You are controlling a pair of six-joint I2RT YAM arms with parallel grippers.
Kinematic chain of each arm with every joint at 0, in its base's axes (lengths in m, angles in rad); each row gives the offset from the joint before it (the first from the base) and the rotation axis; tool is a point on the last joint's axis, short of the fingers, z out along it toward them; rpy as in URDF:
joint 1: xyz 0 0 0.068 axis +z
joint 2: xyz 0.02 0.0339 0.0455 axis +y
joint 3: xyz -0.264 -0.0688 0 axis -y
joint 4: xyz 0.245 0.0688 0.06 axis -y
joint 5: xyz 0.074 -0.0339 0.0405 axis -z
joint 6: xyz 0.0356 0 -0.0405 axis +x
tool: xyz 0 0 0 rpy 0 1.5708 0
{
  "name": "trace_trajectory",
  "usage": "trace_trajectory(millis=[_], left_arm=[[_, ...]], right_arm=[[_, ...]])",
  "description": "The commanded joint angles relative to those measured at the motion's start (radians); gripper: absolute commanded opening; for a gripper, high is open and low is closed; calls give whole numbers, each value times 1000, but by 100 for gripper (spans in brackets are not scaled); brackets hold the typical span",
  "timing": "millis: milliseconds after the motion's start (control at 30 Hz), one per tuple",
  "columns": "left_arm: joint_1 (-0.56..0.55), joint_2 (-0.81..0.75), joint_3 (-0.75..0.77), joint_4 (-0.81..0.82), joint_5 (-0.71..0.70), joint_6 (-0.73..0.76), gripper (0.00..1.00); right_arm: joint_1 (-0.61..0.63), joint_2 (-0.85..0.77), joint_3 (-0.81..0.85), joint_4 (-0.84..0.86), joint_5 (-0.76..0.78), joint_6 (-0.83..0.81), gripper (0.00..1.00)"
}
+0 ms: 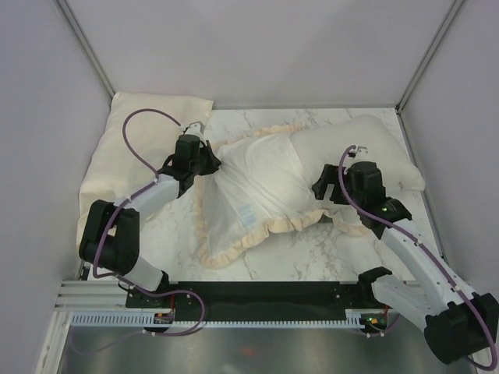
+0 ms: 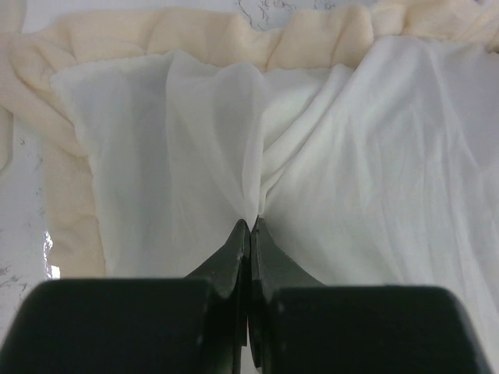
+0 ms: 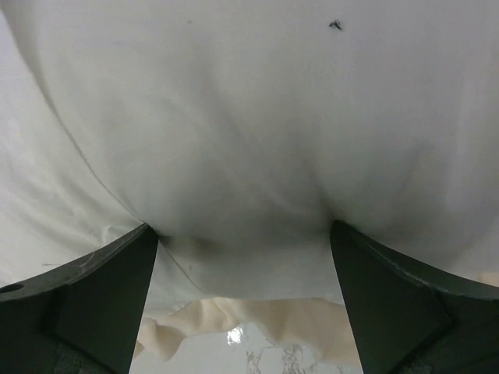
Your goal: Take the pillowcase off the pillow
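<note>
The pillowcase (image 1: 253, 191) lies whitish face up in the middle of the table, its cream frill (image 1: 234, 248) all round. The plump off-white pillow (image 1: 366, 144) sticks out of its right end at the back right. My left gripper (image 1: 206, 160) is shut on a pinched fold of the pillowcase at its left end; in the left wrist view (image 2: 251, 222) the fabric (image 2: 156, 140) fans out from the closed tips. My right gripper (image 1: 327, 191) is open at the pillow's near side. In the right wrist view (image 3: 242, 230) its fingers stand wide apart with the pillow (image 3: 249, 117) bulging between them.
A flat pale-yellow cloth (image 1: 140, 144) lies at the back left, under the left arm. Marble tabletop (image 1: 312, 245) shows in front of the pillowcase. Grey walls close in the back and both sides. The frill (image 3: 265, 315) and marble show under the right gripper.
</note>
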Motion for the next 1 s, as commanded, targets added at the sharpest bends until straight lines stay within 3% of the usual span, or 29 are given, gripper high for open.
trace_trajectory(millis=[0,233,333,367,433,467,567,633,767,967], left_arm=[[-11,-54,4,22,-29,4,2],[-34,-150,-3,-27,-99,35,2],[-62,-208,-19,-50,-129,48,2],[-69,-224,-25,-53,-152,51,2],[-104,-258,-43,-86,-166,64,16],[-123,-294,-52,-94,-189,68,37],[-242,-383,-91,-123,-278,76,74],[-343,-417,-106,-163,-325,56,83],[-457,-463,-132,-254,-336,-42,89],[-560,-439,-193,-327,-329,-174,89]], right_arm=[[3,55,-48,22,57,34,98],[3,141,-68,165,89,57,96],[3,160,-79,202,76,66,84],[3,160,-84,206,76,68,67],[3,161,-94,222,79,66,46],[3,161,-97,223,76,68,25],[3,161,-102,234,59,66,0],[3,157,-102,237,53,68,0],[3,149,-97,240,46,71,0],[3,147,-81,240,33,78,0]])
